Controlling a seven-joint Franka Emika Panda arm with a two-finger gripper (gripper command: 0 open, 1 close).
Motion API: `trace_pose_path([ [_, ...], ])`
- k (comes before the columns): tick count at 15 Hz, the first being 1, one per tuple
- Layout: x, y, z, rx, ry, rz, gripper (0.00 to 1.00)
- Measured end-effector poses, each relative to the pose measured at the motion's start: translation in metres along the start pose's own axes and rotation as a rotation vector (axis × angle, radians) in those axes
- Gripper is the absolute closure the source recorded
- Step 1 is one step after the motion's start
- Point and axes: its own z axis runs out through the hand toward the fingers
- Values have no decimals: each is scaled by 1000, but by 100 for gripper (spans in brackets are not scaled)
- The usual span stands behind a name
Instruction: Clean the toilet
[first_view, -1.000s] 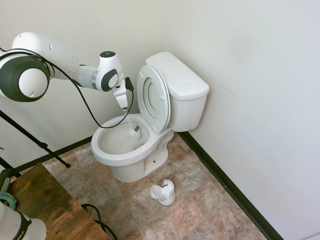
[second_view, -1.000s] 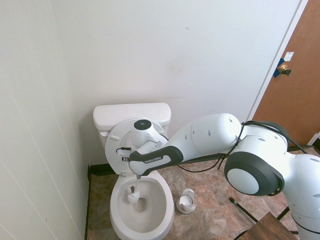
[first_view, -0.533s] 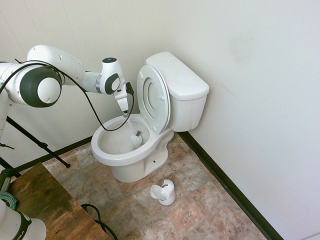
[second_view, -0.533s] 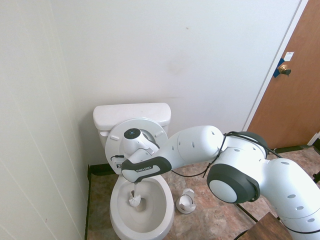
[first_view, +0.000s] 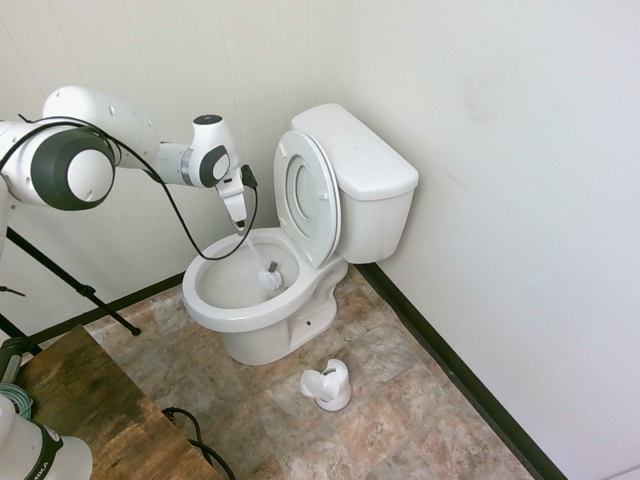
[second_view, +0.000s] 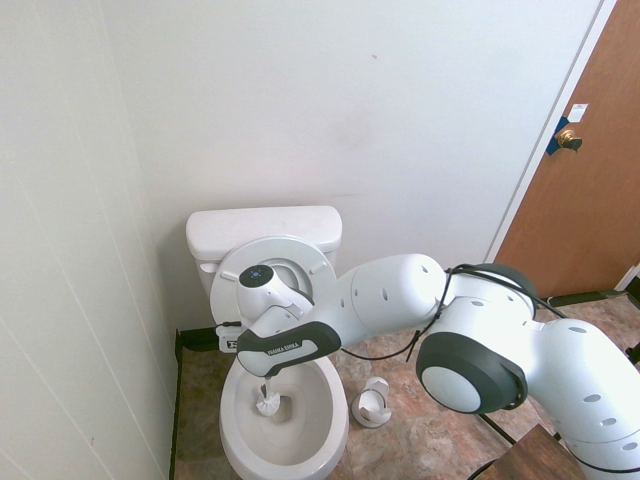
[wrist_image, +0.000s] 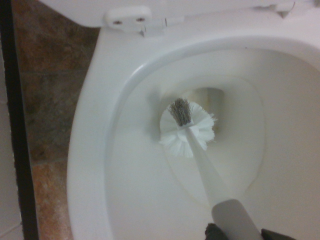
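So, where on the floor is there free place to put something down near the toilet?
Bare tiles lie between the small white brush holder and the dark baseboard. Beside the white ceramic toilet, the arm's side is crowded.

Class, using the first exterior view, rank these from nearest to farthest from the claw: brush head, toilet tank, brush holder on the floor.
1. Brush head, in the bowl just below the claw.
2. Toilet tank, behind the raised lid.
3. Brush holder, on the floor in front.

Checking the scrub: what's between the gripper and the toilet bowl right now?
The toilet brush: held in the shut gripper, its white handle runs down into the toilet bowl, bristle head low inside, seen clearest in the wrist view.
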Motion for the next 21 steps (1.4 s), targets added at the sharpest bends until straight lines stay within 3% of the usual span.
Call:
trace_pose_path([
  [6, 13, 65, -16, -28, -12, -51, 100],
  [10, 79, 92, -26, -28, -22, -2, 100],
  [14, 141, 81, -36, 4, -28, 68, 100],
  [21, 140, 12, -22, 65, -4, 92, 100],
])
